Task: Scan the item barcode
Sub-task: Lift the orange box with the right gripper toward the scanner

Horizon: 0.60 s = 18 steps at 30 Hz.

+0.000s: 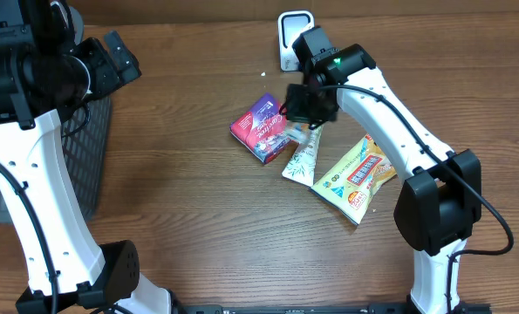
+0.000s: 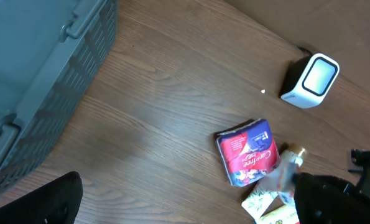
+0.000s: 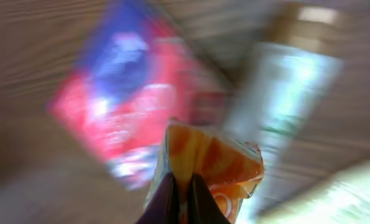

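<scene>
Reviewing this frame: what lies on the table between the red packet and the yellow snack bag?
A white-and-green tube lies between the red packet and the yellow snack bag. The overhead view shows this most clearly.

Brown wood-grain table [image 1: 180,209]. Grey slatted basket [image 1: 93,166] standing at the left side, well apart from the packets. Red-and-purple packet [image 1: 261,128] lying flat near mid-table. White-and-green tube [image 1: 303,163] just beside it on the right, narrow end toward the far edge. Yellow snack bag [image 1: 357,177] with red label lying tilted against the tube's right side.
</scene>
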Available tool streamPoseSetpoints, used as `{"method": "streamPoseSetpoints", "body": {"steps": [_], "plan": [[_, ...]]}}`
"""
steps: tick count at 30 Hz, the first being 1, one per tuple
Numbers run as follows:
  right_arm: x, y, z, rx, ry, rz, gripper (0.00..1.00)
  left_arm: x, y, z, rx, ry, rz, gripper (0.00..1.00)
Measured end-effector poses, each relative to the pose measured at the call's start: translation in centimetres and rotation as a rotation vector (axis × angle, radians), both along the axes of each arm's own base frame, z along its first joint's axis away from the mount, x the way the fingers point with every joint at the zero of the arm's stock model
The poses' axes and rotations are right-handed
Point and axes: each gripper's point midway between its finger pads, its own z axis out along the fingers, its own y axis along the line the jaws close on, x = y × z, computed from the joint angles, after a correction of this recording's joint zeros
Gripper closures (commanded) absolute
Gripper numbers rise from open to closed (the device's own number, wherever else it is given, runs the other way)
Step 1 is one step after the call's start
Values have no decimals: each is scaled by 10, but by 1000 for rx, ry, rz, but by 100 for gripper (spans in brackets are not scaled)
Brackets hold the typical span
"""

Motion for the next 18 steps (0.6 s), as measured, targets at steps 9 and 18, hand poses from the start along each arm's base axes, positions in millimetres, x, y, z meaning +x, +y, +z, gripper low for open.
{"method": "streamPoseSetpoints", "body": {"steps": [9, 18], "plan": [[1, 68, 11, 407, -34, 174, 96, 0, 0, 0, 0, 0, 0, 0], [-19, 83, -10, 566, 76, 161, 96, 0, 0, 0, 0, 0, 0, 0]]}}
